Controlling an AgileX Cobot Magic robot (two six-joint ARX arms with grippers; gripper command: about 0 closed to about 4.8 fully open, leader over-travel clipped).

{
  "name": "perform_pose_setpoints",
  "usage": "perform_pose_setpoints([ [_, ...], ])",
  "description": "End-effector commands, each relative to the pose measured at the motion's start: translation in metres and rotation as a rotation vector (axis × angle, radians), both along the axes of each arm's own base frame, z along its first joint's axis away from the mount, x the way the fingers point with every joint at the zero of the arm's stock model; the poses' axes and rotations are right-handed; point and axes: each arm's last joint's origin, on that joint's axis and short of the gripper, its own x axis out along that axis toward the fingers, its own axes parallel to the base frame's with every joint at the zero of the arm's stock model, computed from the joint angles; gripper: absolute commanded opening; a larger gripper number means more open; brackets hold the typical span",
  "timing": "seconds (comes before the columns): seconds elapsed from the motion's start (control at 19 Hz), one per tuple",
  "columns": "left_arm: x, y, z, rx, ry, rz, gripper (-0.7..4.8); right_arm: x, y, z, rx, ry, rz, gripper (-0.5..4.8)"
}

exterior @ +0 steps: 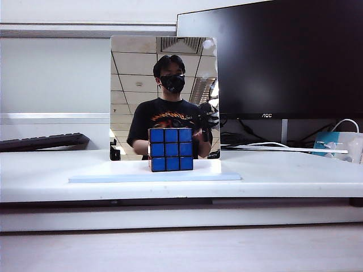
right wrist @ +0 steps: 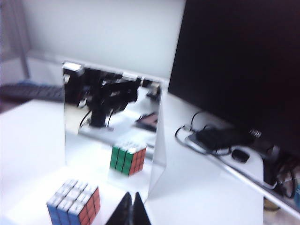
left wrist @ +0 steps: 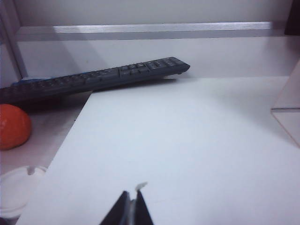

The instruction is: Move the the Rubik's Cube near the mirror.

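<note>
Right gripper [right wrist: 131, 208]: fingers together, holding nothing, just clear of the cube. Left gripper [left wrist: 132, 211]: closed and empty, over bare table [left wrist: 187, 140] near the keyboard [left wrist: 93, 78]. Rubik's Cube [exterior: 170, 149] stands directly before the mirror [exterior: 163, 85]. Placement judged complete; only withdrawal remains.
</note>
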Motion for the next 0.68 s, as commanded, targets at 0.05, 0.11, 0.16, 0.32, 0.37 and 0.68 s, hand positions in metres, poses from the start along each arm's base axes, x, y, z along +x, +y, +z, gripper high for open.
perform_pose_setpoints([
  [0.05, 0.000, 0.000, 0.001, 0.005, -0.007, 0.000, 0.22, 0.000, 0.000, -0.001, -0.006, 0.011, 0.003, 0.00],
  [0.11, 0.000, 0.000, 0.001, 0.005, -0.007, 0.000, 0.22, 0.000, 0.000, -0.001, -0.006, 0.011, 0.002, 0.00],
  [0.16, 0.000, 0.000, 0.001, 0.005, -0.007, 0.000, 0.22, 0.000, 0.000, -0.001, -0.006, 0.011, 0.001, 0.00],
  [0.32, 0.000, 0.000, 0.001, 0.005, -0.007, 0.000, 0.22, 0.001, -0.013, -0.007, -0.049, 0.009, -0.081, 0.00],
  [0.37, 0.000, 0.000, 0.001, 0.005, -0.007, 0.000, 0.22, 0.004, -0.020, -0.014, -0.030, 0.024, -0.099, 0.00],
  [0.68, 0.000, 0.000, 0.001, 0.005, -0.007, -0.003, 0.22, 0.006, -0.060, -0.101, 0.138, -0.002, -0.318, 0.00],
])
